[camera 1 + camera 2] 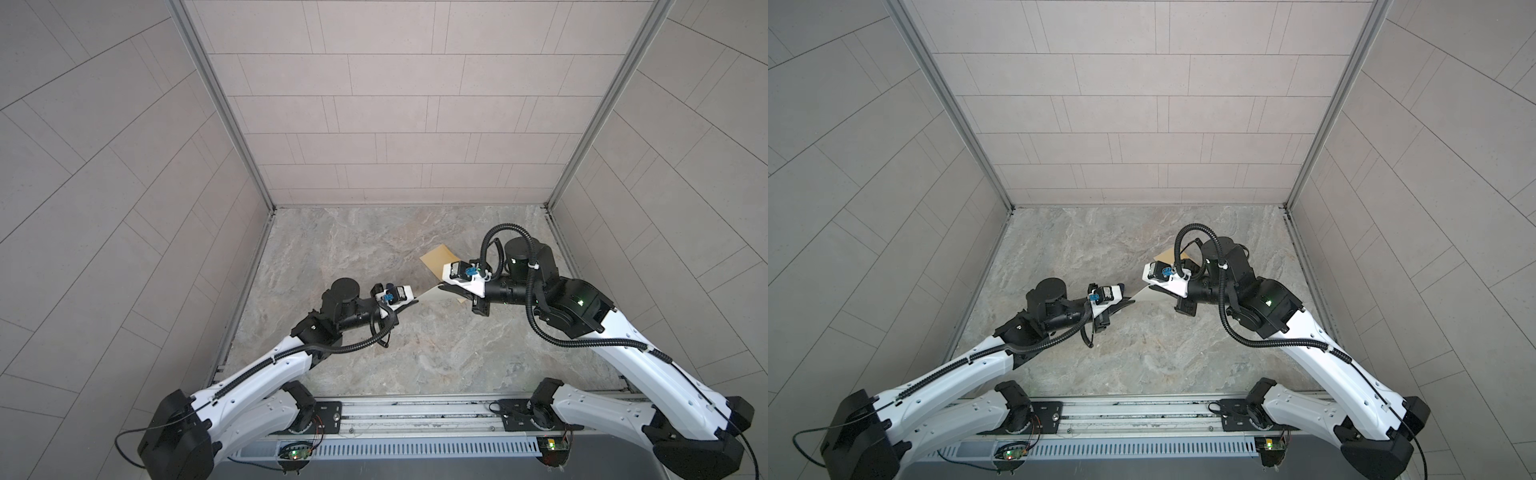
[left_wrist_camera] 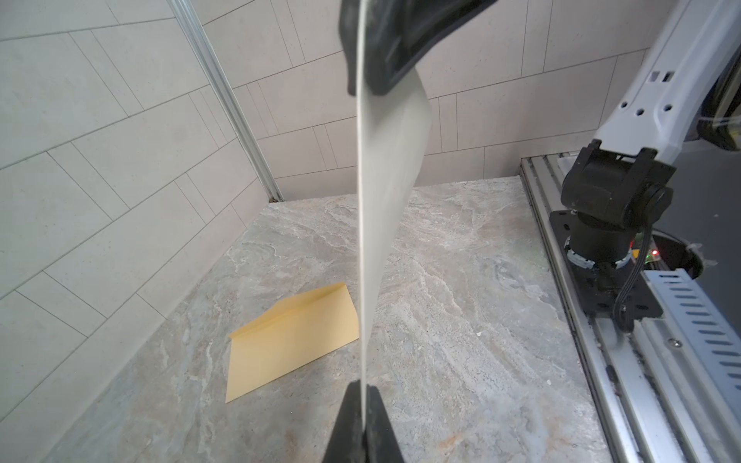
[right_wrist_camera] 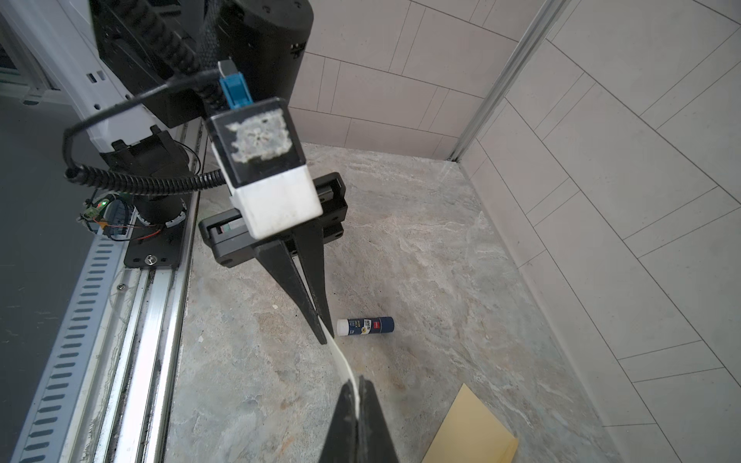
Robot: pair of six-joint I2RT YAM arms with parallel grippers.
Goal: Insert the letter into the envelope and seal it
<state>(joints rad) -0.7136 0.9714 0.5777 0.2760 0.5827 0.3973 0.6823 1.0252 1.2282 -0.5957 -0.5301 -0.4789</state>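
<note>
**Letter stretched in the air between two closed pincers, envelope flat on the table**

The grey marble-patterned tabletop [image 1: 374, 353] fills the floor of a cell walled with pale tiles. Both white-and-black arms reach in toward its middle. The left gripper [image 2: 363, 401] has its jaws pressed together on one end of the letter [image 2: 381, 192], and the right gripper [image 3: 358, 387] pinches the other end. The sheet hangs taut between them, clear of the table. In both top views it shows only as a pale sliver [image 1: 430, 293] between the two wrists. Both wrist cameras see it nearly edge-on, so no print on it can be made out.

The yellow-tan envelope [image 2: 292, 340] lies flat on the marble beyond the letter, toward the back wall and under the right wrist in both top views [image 1: 1167, 254]. It is apart from both grippers, and a fold line runs along one long side.

A glue stick [image 3: 365, 325] with a dark blue body and a white cap lies on its side on the table. Its label carries white lettering and a small red mark, too small to read
</note>
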